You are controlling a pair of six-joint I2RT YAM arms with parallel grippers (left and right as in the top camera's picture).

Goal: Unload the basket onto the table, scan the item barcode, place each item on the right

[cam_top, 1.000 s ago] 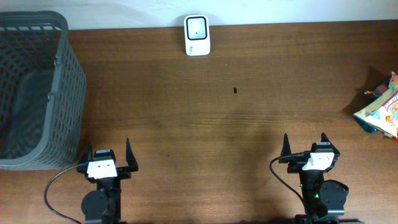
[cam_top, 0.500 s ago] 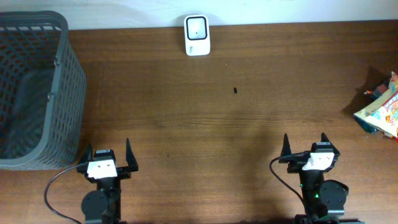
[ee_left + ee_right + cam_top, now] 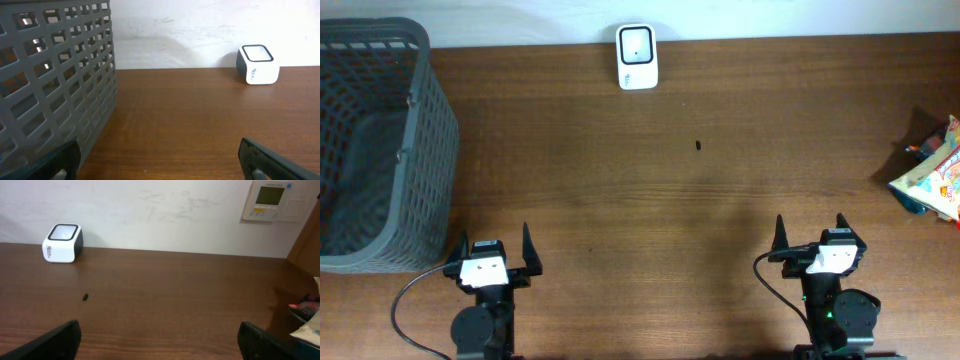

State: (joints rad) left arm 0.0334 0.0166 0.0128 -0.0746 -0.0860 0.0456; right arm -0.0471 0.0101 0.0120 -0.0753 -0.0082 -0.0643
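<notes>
At the right edge of the overhead frame lies the snack packet (image 3: 932, 180), well apart from the white scanner (image 3: 637, 43) at top centre; both pairs of jaws, lower left and lower right, stand spread.

A grey plastic basket (image 3: 432, 150) with lattice walls stands upright at the far left of the brown wooden worktop (image 3: 670, 230), its inside dark and its contents not visible from overhead. A small dark speck (image 3: 699, 145) lies on the bare wood near the middle, well apart from the basket. Behind the worktop rises a scuffed white wall (image 3: 150, 215), with a beige control panel (image 3: 272, 200) with a greenish display mounted on it at the right.
</notes>
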